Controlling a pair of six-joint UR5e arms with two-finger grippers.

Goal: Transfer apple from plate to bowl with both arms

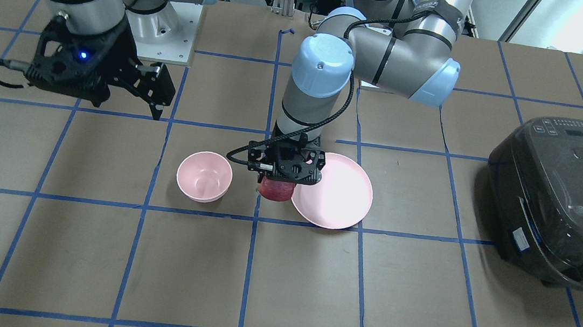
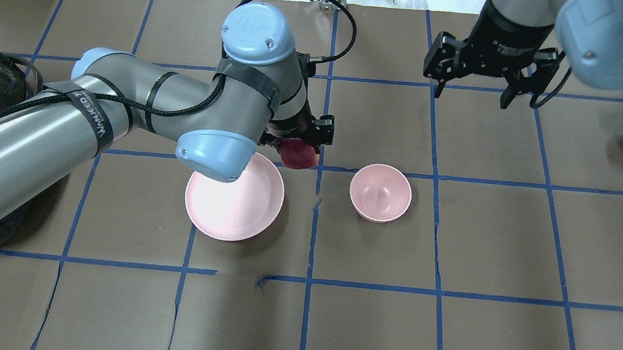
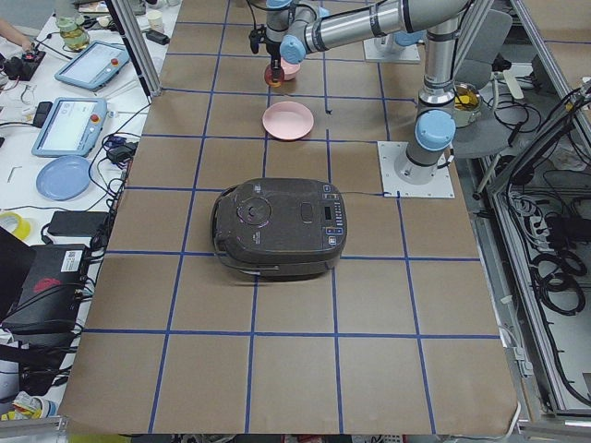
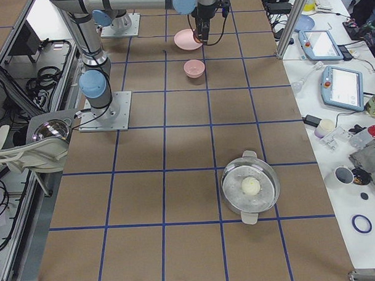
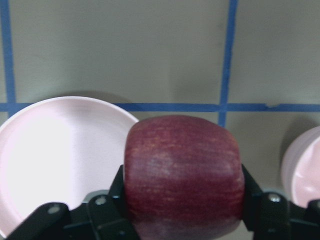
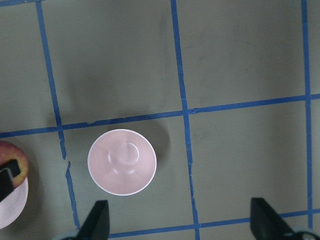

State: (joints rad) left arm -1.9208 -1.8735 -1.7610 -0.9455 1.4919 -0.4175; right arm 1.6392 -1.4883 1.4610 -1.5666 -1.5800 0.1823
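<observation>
My left gripper (image 1: 279, 184) is shut on the dark red apple (image 1: 276, 189) and holds it in the air over the plate's edge on the bowl's side. The apple fills the left wrist view (image 5: 184, 175) between the black fingers (image 5: 116, 187). It also shows in the overhead view (image 2: 297, 155). The wide pink plate (image 1: 340, 193) (image 2: 234, 198) (image 5: 50, 155) is empty. The small deep pink bowl (image 1: 204, 176) (image 2: 380, 192) (image 6: 121, 161) is empty, beside the plate. My right gripper (image 1: 157, 90) (image 2: 472, 85) is open and empty, high and well away from the bowl, which lies below it in the right wrist view.
A dark rice cooker (image 1: 564, 200) (image 3: 280, 228) stands on the table at my far left. A steel pot (image 4: 250, 188) with a pale round thing in it stands at my far right. Blue tape lines grid the brown table (image 2: 364, 324).
</observation>
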